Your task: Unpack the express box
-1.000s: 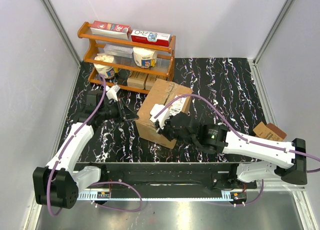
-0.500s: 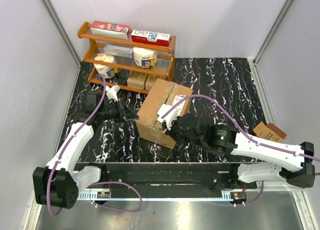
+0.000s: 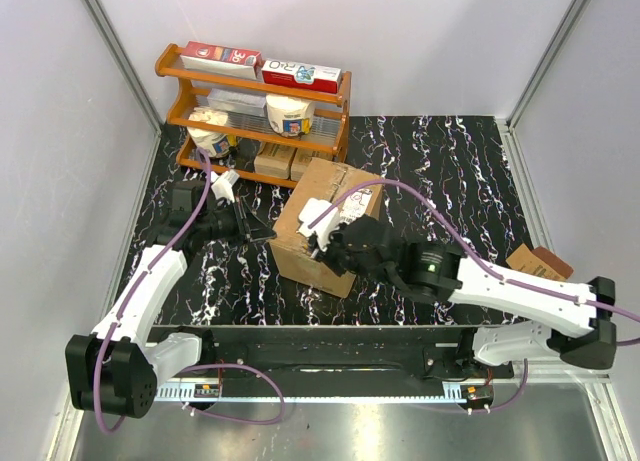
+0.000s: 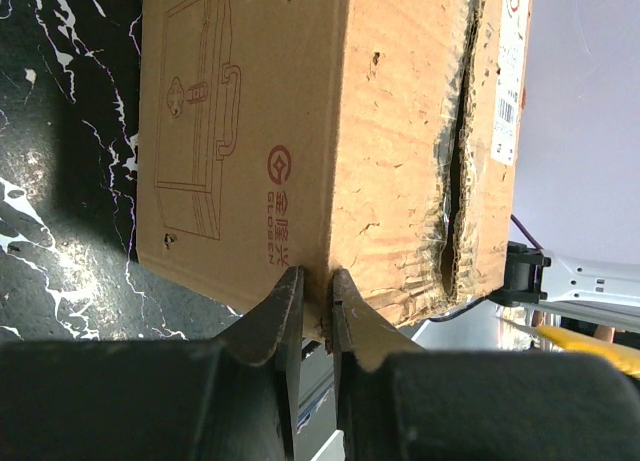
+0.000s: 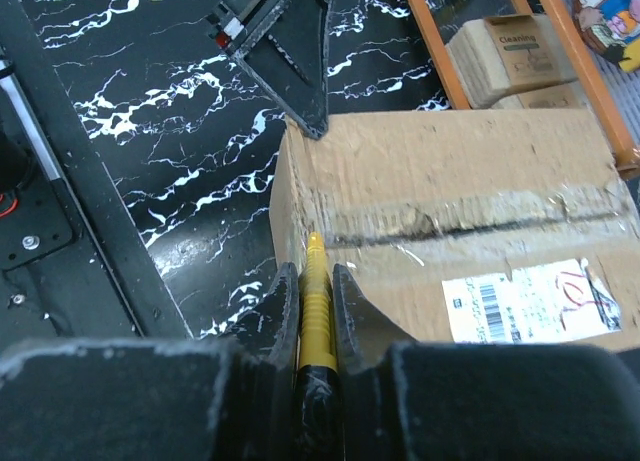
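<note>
Your large brown corrugated cardboard express box (image 3: pixel 308 209) stands mid-way on the black marbled table (image 3: pixel 450 171), flaps closed along a ragged taped seam, contents hidden. Your left gripper (image 4: pixel 317 277), fingers nearly together, touches its corner. Your right gripper (image 5: pixel 315 273) pinches a slim yellow tool (image 5: pixel 316 301) over the box top.

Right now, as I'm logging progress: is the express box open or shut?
Shut: the express box has its top flaps lying flat, meeting along a ragged, taped seam; no flap is lifted.
</note>
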Tool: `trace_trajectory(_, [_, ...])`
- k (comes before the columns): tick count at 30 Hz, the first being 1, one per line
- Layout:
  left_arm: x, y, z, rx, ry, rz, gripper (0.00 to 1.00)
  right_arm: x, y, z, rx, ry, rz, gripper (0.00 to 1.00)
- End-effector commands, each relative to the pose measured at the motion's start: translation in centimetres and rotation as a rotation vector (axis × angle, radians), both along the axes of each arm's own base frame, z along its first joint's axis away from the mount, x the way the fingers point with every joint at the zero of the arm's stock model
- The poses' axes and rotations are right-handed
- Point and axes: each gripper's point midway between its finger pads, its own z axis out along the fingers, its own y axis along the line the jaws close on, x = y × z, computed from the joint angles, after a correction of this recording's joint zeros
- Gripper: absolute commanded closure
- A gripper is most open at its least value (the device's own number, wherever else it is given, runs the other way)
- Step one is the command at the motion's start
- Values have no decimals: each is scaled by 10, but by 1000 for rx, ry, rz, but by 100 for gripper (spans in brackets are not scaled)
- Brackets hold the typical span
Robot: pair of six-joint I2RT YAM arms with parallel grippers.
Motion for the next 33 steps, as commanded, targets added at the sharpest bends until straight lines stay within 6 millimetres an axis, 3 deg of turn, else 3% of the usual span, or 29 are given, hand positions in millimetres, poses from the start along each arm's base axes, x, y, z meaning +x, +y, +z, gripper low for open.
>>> trace_trajectory(1, [7,5,1,35,-23,9,100,9,36,11,64,-64,41,100])
trace_trajectory(7, [6,4,0,32,-16,3,100,12,53,2,53,-86,70,100])
trace_trajectory(20, [4,5,0,35,-23,7,100,15,43,-24,-13,-82,52,100])
trace_trajectory(33, [8,10,-3,64,-31,33,100,2,-9,-53,-146,-21,14,100])
